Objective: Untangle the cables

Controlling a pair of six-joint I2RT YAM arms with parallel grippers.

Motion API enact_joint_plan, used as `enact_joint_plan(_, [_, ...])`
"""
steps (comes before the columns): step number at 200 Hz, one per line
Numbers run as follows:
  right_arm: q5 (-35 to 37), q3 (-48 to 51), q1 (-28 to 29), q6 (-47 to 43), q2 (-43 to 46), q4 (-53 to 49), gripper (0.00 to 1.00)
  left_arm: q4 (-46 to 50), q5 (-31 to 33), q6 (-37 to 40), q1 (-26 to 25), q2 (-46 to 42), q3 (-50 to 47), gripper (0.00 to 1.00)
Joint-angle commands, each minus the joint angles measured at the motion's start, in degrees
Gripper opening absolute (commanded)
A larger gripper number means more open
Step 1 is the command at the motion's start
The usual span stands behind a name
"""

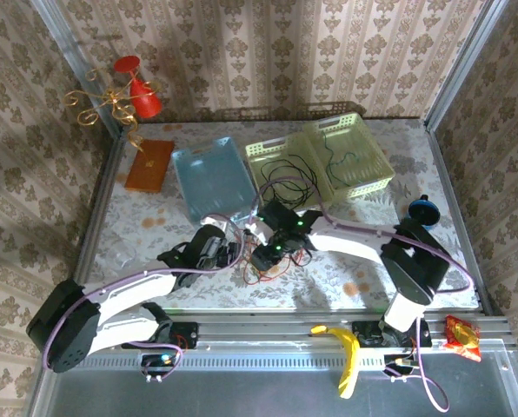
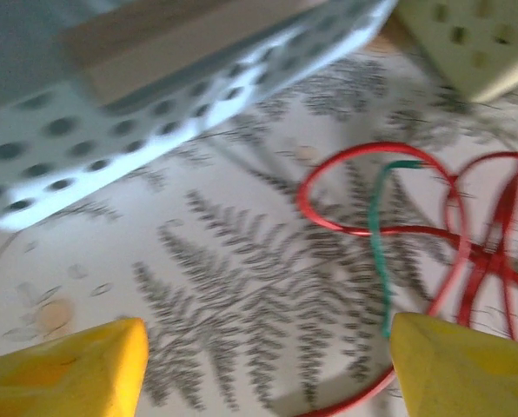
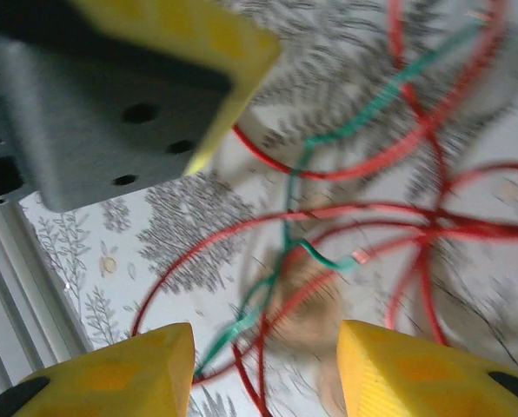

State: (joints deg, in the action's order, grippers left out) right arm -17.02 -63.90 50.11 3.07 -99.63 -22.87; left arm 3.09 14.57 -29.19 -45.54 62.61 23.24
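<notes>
My left gripper's [image 2: 268,337] yellow fingers stand apart, nothing between them, hovering over the fern-patterned tabletop [image 2: 233,261] beside a loop of the thin red wire [image 2: 305,198] crossed by the thin green wire [image 2: 374,228]. My right gripper's [image 3: 266,334] fingers, also apart, straddle the red-and-green knot, I judge to pinch one strand; the thin black wire [image 1: 326,161] lies coiled in the pale yellow perforated basket [image 1: 374,163]

Your table [image 1: 363,261], spread with a fern-print cloth, carried a blue tray [image 1: 211,178] at upper centre of the top view. A pale green tray [image 1: 257,149] and a yellow-green basket [image 1: 368,184] sat just right of it. A brown board [image 1: 149,165] lay upper left, a clear glass [image 1: 124,254] at the left edge, and a blue round thing [image 1: 424,211] at the right. The red cable [image 2: 355,153] and green cable [image 2: 374,234] lay crossed over each other at centre.
</notes>
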Motion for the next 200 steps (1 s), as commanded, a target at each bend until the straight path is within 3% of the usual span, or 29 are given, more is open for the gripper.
enact_joint_plan(1, [-0.68,-4.26,1.64,-4.2,-5.74,-6.98,0.48,3.39,8.14,-8.34,1.4,-3.14,-1.82,0.76])
enact_joint_plan(29, [0.73,-6.4,1.69,-3.87,-8.77,-7.54,0.44,5.21,10.38,-9.32,2.46,-5.75,-2.58,0.76])
enact_joint_plan(52, [1.25,-5.59,1.81,-2.86,-8.51,-6.81,0.42,4.64,8.5,-6.43,2.57,-6.53,-2.59,0.77])
enact_joint_plan(95, [4.78,-2.61,1.51,-1.27,-5.02,-5.06,0.09,-1.96,-4.4,2.72,1.85,-4.08,-1.96,0.76])
enact_joint_plan(131, [0.43,2.51,-1.25,-0.04,3.2,-3.28,0.07,-5.09,-11.49,8.76,-1.13,2.87,1.86,0.77])
enact_joint_plan(182, [-3.58,6.98,-6.79,2.29,10.34,-3.02,0.07,-10.89,-13.18,10.51,-2.44,15.8,6.75,0.74])
enact_joint_plan(200, [-1.97,8.65,-9.17,3.55,13.5,-2.78,0.07,-12.34,-13.43,10.6,-2.45,19.86,8.05,0.7])
